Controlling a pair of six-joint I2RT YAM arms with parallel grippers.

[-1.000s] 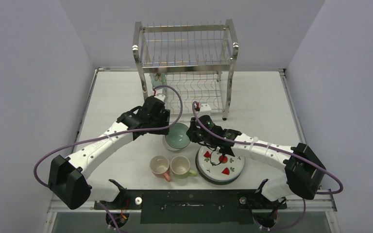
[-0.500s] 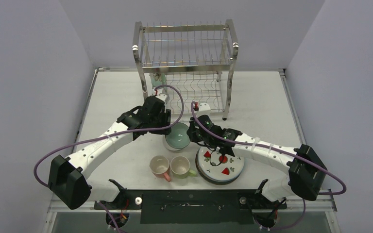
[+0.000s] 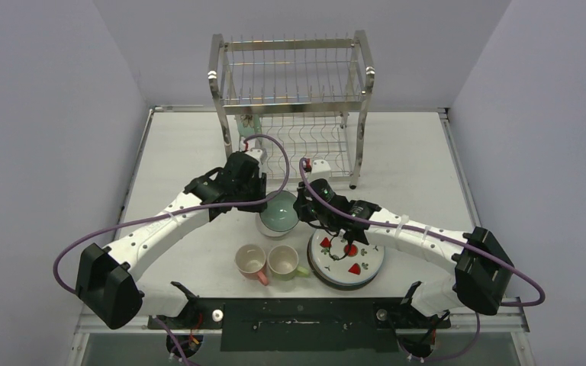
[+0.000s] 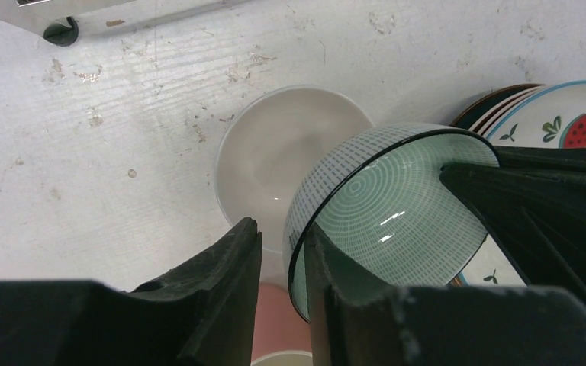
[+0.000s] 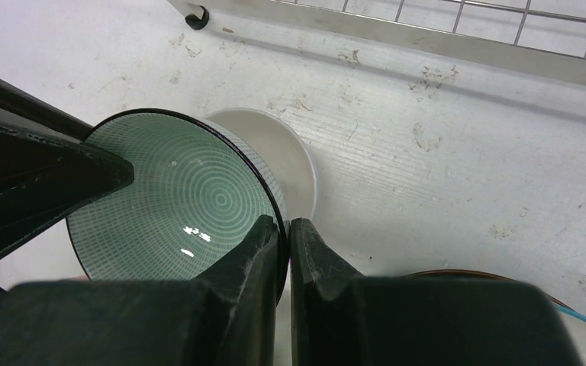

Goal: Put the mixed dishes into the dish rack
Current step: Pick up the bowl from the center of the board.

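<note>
While the right gripper [image 5: 284, 229] pinches the mint-green bowl's [image 5: 175, 191] rim, the left gripper [image 4: 281, 230] straddles it, and I cannot tell whether it clamps. The mugs [image 3: 250, 261], strawberry plate [image 3: 360, 267] and white bowl [image 4: 267, 152] sit outside the dish rack [image 3: 290, 43], toward the counter's near edge.

The table [image 3: 183, 152] bears the dish rack [image 3: 290, 107], white bowl [image 4: 275, 152], pink mug [image 3: 250, 261], green mug [image 3: 283, 261] and stacked plates [image 3: 360, 264].

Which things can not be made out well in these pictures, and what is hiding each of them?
- Top view: white bowl mostly hidden under green bowl.
- Left wrist view: pink mug, mostly behind left gripper.
- Every view: strawberry plate covers lower plates except their rims.
- Top view: pale green thing behind dish rack post, too small to identify.
</note>
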